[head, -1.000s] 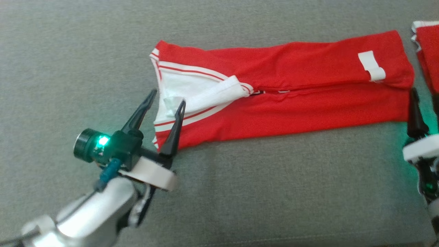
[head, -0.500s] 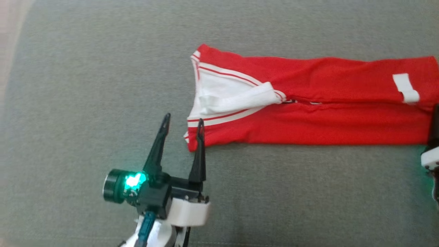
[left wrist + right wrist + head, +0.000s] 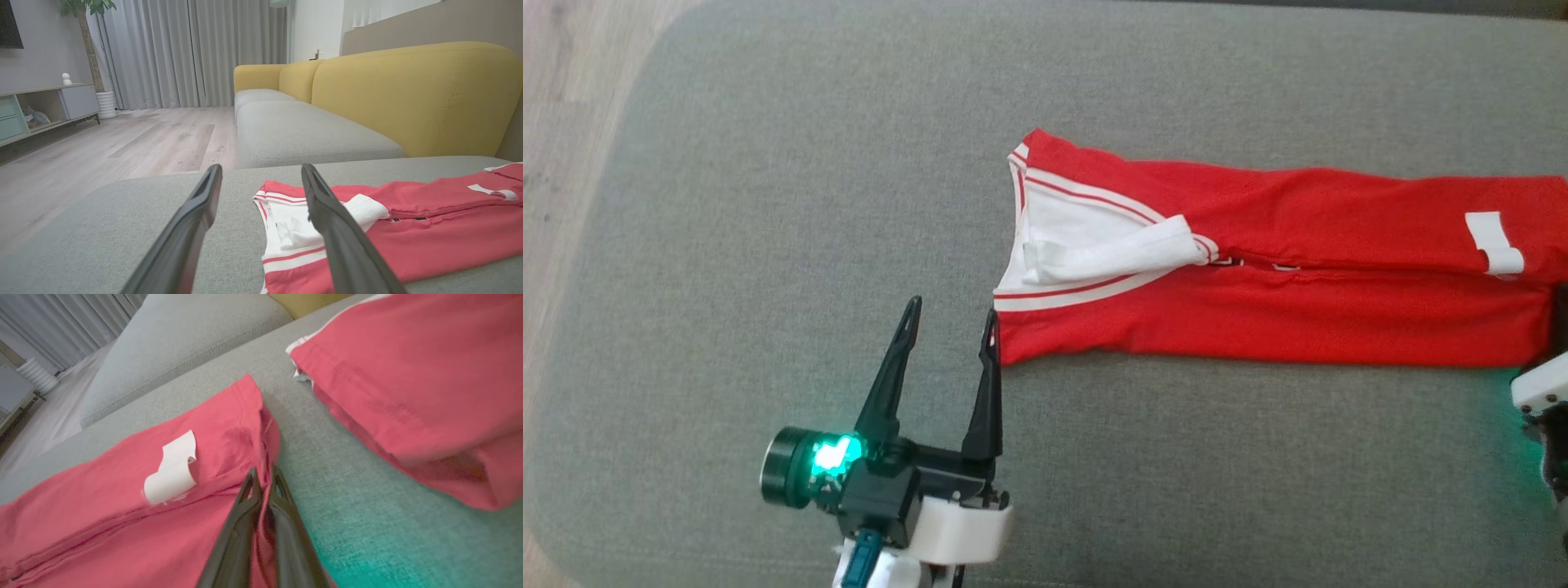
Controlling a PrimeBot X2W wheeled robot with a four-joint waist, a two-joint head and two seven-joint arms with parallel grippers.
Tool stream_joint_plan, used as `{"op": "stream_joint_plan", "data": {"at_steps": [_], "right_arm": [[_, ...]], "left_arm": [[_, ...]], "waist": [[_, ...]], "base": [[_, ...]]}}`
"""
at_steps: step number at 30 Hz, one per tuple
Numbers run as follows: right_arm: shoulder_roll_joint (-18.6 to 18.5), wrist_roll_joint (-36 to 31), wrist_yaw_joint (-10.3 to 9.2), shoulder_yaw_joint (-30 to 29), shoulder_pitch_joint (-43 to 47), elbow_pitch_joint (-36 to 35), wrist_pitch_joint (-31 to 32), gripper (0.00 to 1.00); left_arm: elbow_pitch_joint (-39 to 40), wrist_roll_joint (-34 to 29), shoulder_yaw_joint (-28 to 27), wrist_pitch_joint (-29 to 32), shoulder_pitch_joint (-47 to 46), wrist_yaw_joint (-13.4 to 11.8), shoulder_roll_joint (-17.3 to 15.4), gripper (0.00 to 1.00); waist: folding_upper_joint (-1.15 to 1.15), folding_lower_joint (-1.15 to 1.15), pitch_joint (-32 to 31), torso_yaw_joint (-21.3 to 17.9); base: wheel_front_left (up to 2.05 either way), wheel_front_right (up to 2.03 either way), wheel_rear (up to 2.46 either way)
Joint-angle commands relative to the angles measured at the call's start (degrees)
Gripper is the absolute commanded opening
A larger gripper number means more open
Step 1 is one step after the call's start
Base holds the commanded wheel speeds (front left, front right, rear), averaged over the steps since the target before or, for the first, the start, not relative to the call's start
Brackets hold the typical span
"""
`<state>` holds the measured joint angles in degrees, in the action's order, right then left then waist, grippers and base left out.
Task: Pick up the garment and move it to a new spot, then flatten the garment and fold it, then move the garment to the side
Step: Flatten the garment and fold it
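Note:
A red garment (image 3: pixel 1258 278) with a white, red-striped collar (image 3: pixel 1086 245) lies folded lengthwise in a long strip on the grey sofa cushion (image 3: pixel 809 204). My left gripper (image 3: pixel 949 314) stands open just off the garment's near left corner, its right finger beside the edge. The left wrist view shows the same gripper (image 3: pixel 260 167) open, with the collar (image 3: pixel 286 228) behind its right finger. My right gripper (image 3: pixel 263 471) is shut on the garment's hem (image 3: pixel 261 428) at the strip's far right end, beside a white label (image 3: pixel 171 473). The right arm's white wrist (image 3: pixel 1539 382) shows at the head view's right edge.
A second folded red garment (image 3: pixel 408 375) lies close to the right of the gripped hem. The cushion's rounded left edge meets wooden floor (image 3: pixel 556 122). A yellow sofa back (image 3: pixel 408 94) rises behind, and another grey cushion (image 3: pixel 294 134) lies beyond.
The head camera has shifted. My left gripper has drawn back off the collar to the garment's near left corner, still open. My right gripper has shut on the hem.

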<state>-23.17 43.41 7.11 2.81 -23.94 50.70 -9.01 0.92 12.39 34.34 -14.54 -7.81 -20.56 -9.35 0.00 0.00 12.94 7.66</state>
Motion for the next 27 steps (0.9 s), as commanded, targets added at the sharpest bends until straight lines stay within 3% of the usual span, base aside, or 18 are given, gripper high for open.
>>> {"op": "stream_joint_plan", "data": {"at_steps": [1, 9, 14, 21, 27], "right_arm": [[-2.20, 0.28, 0.37, 0.89, 0.40, -1.41, -1.17, 0.00], [-6.46, 3.57, 0.37, -0.01, 1.49, -6.12, -1.81, 0.00], [-6.97, 3.34, 0.37, 2.03, 1.57, -12.71, -0.80, 0.00], [-4.19, 1.20, 0.37, 7.05, -0.49, -21.82, 0.64, 0.00], [1.59, -1.55, 0.37, 14.88, -4.31, -27.60, 5.06, 0.00]], "left_arm": [[1.53, -0.70, -2.73, -0.45, -0.28, 0.28, 0.44, 1.00], [1.27, -2.85, -5.34, -0.46, 1.83, 3.07, 1.58, 1.00], [0.94, -3.51, -6.64, -0.46, 3.06, 4.23, 2.40, 1.00], [0.07, -4.15, -7.46, -0.46, 3.65, 5.86, 3.38, 1.00], [-1.15, -4.46, -7.80, -0.46, 4.15, 7.52, 4.16, 1.00]], "waist": [[0.00, 0.00, -0.82, -0.42], [0.00, 0.00, -3.41, -0.92], [0.00, 0.00, -4.49, -1.08], [0.00, 0.00, -5.46, -0.47], [0.00, 0.00, -6.35, 1.32]], "base": [[0.00, 0.00, 0.00], [0.00, 0.00, 0.00], [0.00, 0.00, 0.00], [0.00, 0.00, 0.00], [0.00, 0.00, 0.00]]}}
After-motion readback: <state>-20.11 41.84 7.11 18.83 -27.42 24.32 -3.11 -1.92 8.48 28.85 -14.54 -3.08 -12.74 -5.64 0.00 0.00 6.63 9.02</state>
